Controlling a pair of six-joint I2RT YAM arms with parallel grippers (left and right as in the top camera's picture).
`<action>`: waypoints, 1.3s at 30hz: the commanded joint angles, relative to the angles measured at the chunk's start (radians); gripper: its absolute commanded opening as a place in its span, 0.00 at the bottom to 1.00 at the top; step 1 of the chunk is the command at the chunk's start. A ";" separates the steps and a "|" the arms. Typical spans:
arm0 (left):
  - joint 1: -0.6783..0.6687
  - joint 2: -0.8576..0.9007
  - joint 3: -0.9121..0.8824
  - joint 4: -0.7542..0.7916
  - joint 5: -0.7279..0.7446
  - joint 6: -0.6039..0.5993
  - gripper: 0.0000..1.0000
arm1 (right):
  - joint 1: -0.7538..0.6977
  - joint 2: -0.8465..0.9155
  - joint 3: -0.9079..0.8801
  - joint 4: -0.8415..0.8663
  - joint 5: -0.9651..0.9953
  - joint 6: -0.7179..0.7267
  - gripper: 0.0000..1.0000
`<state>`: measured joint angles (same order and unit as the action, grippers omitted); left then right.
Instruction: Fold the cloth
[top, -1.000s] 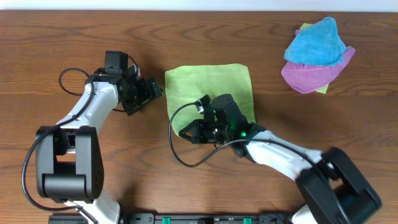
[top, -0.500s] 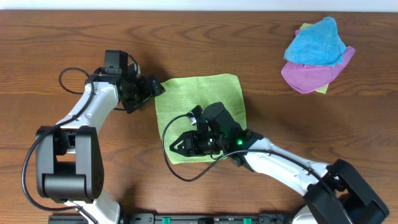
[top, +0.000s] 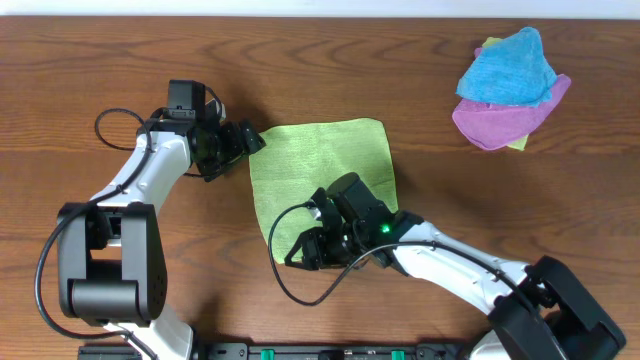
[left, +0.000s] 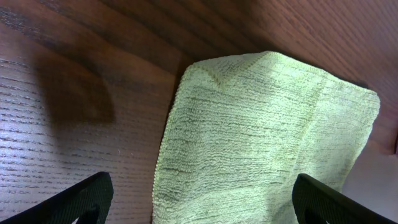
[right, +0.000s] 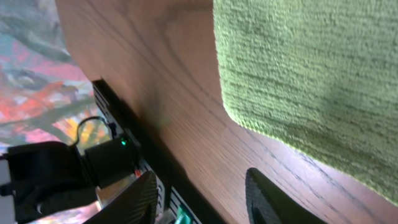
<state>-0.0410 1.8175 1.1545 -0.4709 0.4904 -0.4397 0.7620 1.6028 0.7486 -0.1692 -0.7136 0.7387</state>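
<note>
We see the cloth (top: 320, 165) lying flat near the middle of the surface (top: 420, 70). Its slightly longer axis runs from the far edge toward the near edge, leaning a little to one side. The left gripper (top: 243, 145) sits just beside the cloth's far corner with its jaws wide apart and nothing in them. The right gripper (top: 300, 255) is at the cloth's near end, part of which the arm hides. Its jaws are apart over bare wood. A blue cloth (top: 505, 70) and a purple cloth (top: 500, 122) are piled by a far corner.
</note>
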 joint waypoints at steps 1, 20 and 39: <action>0.002 -0.021 0.010 -0.003 0.001 0.018 0.94 | 0.043 -0.007 -0.003 -0.008 -0.010 -0.074 0.49; 0.002 -0.021 0.010 0.000 0.000 0.018 0.94 | 0.234 0.080 -0.003 0.069 0.343 -0.074 0.49; 0.002 -0.021 0.010 0.000 0.001 0.018 0.96 | 0.234 0.160 -0.003 0.229 0.462 -0.059 0.41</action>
<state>-0.0410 1.8175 1.1545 -0.4698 0.4904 -0.4397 0.9813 1.7451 0.7490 0.0509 -0.3042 0.6769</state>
